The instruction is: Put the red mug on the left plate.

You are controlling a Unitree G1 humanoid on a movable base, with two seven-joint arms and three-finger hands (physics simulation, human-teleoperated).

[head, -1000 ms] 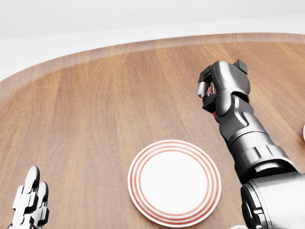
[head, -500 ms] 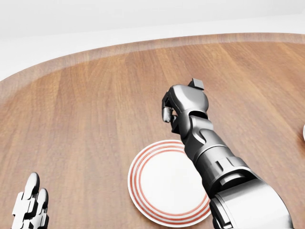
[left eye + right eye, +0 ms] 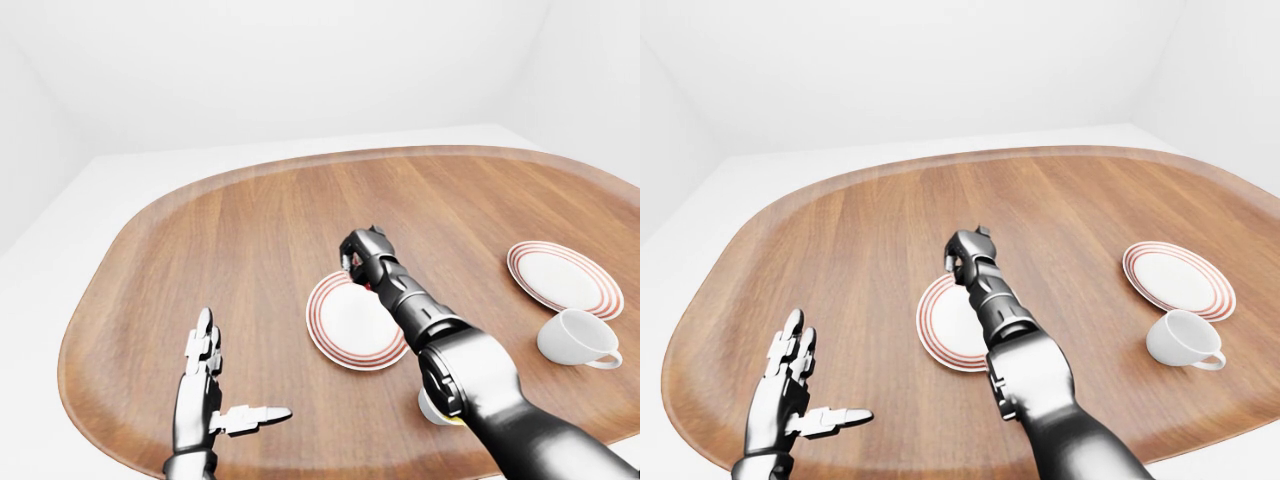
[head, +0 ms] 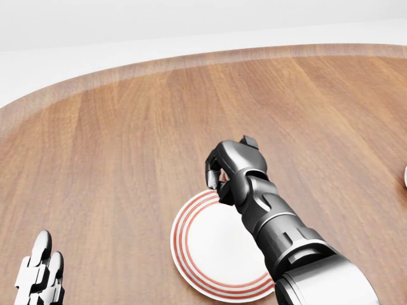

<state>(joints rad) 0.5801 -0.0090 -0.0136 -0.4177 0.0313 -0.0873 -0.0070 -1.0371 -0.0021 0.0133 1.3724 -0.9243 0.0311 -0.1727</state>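
Moving left since the earlier frames, the right hand (image 4: 219,175) now hangs over the left plate's (image 4: 210,251) top rim, apparently clenched on the barely visible red mug (image 3: 368,285). Low over the desk (image 4: 127,140), the left hand (image 3: 205,385) spreads open.

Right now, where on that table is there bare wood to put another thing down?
Bare wood fills the table across the left-eye view's top and left, from the left plate to the left hand. It is crowded at the right: the right plate, white cup and right hand over the left plate's rim.
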